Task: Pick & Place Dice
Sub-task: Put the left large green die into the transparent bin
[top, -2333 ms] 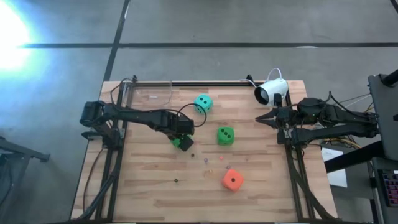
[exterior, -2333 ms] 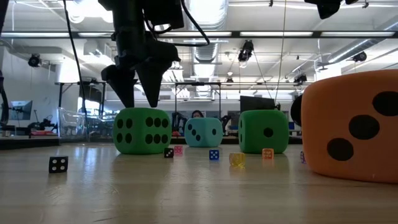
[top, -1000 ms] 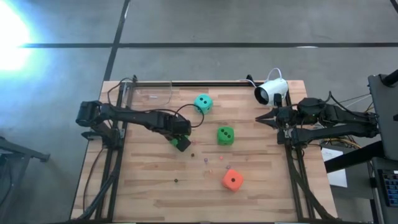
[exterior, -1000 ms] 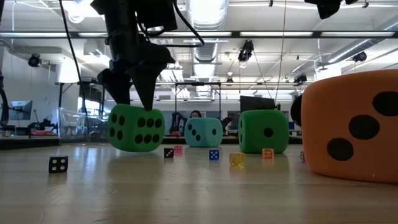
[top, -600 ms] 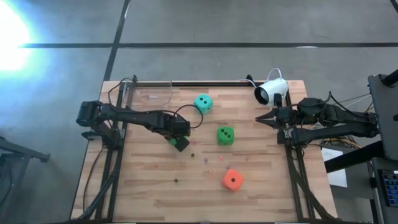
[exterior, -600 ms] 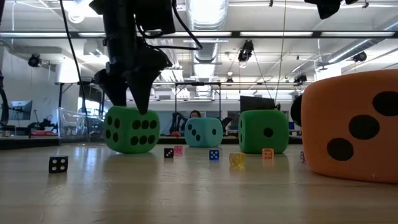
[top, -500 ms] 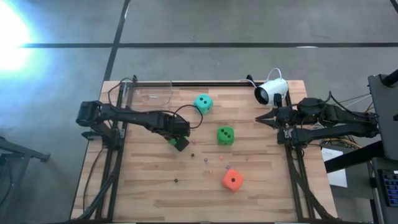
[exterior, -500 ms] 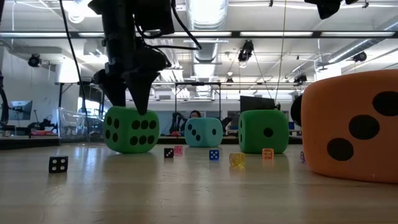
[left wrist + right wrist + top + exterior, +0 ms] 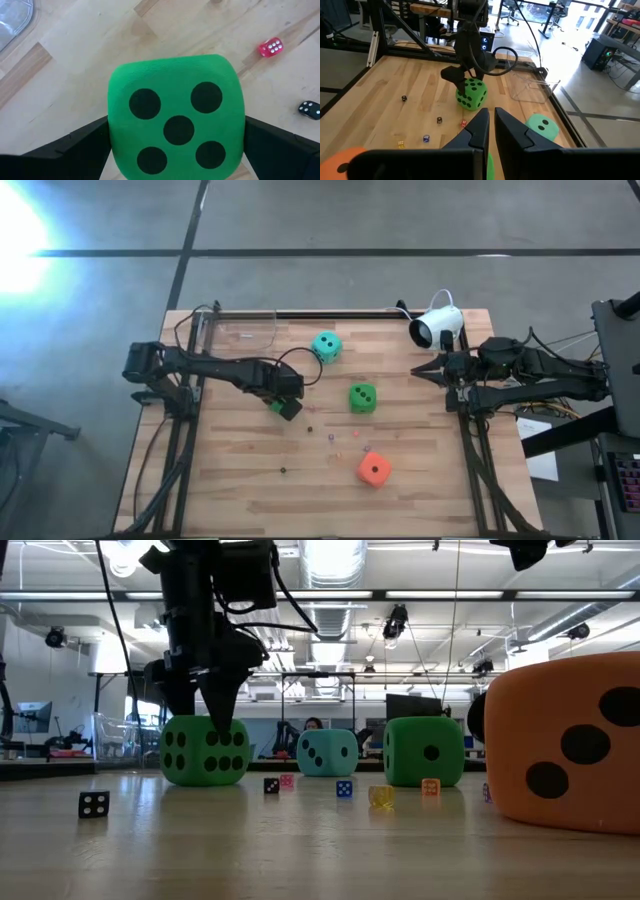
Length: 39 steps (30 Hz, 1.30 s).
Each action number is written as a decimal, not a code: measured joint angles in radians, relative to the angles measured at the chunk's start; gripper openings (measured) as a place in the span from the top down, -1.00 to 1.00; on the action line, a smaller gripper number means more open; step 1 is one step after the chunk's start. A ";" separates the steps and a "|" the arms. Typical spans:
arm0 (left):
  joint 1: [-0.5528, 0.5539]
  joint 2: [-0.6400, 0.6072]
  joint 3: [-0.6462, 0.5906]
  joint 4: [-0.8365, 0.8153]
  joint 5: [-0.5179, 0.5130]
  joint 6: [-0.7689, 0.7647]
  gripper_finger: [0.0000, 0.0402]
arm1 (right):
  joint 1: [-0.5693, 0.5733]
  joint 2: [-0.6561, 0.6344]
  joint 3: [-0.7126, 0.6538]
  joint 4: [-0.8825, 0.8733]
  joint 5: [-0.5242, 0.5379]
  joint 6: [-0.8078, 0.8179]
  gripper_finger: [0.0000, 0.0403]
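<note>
Bright green die (image 9: 176,117), five dark pips up, seemingly soft.

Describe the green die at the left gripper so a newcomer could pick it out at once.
On the wooden table, follow the left arm out to the left gripper. Between its fingers sits a green die, near the clear container. Unlike the other green die, which stands free mid-table, this one is straddled by a gripper.
</note>
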 joint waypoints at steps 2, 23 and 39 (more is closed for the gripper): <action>0.002 0.000 0.000 0.000 0.000 0.001 -0.99 | 0.000 0.000 0.000 0.000 0.000 -0.002 0.87; 0.016 0.001 -0.001 -0.002 0.005 0.036 -0.88 | 0.000 0.000 0.000 0.000 0.000 -0.002 0.87; 0.017 -0.177 -0.005 -0.037 -0.007 0.045 -0.78 | 0.000 0.000 0.000 0.000 0.000 -0.001 0.87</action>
